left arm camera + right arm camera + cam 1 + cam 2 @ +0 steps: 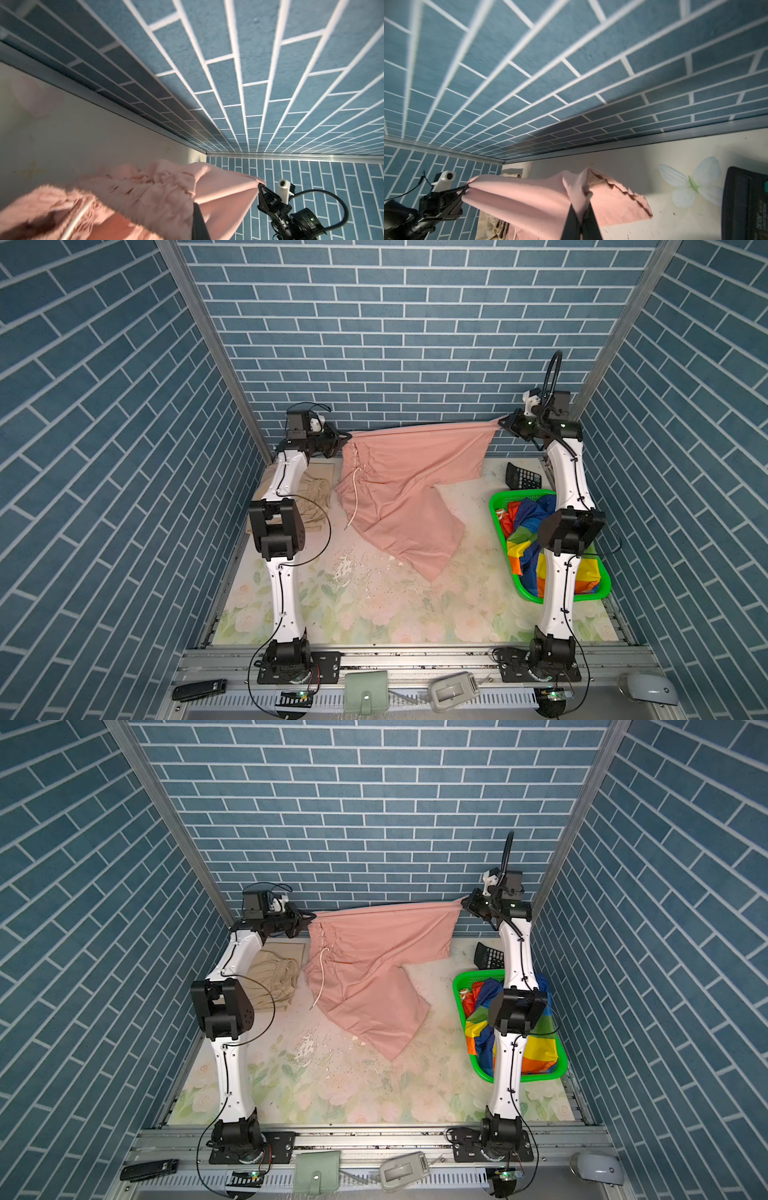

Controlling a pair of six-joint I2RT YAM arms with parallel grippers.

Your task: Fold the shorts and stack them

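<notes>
- The salmon pink shorts (399, 472) are held aloft at frame centre, one edge stretched taut, seemingly so the soft matte cloth is spread for folding
- That edge is pinched by the closed left gripper (347, 436) and right gripper (501, 421)
- The crumpled beige shorts (318, 489) are seen at centre left, the shiny rainbow-striped shorts (523, 531) bunched in the green mesh basket (524, 492) at right

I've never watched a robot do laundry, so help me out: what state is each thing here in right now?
left gripper: shut on the pink shorts
right gripper: shut on the pink shorts
pink shorts: lifted, stretched between both grippers, lower end trailing on the table
beige shorts: lying on the table, not held
rainbow shorts: crumpled in the green basket
green basket: upright on the table
calculator: untouched, beside the basket
</notes>
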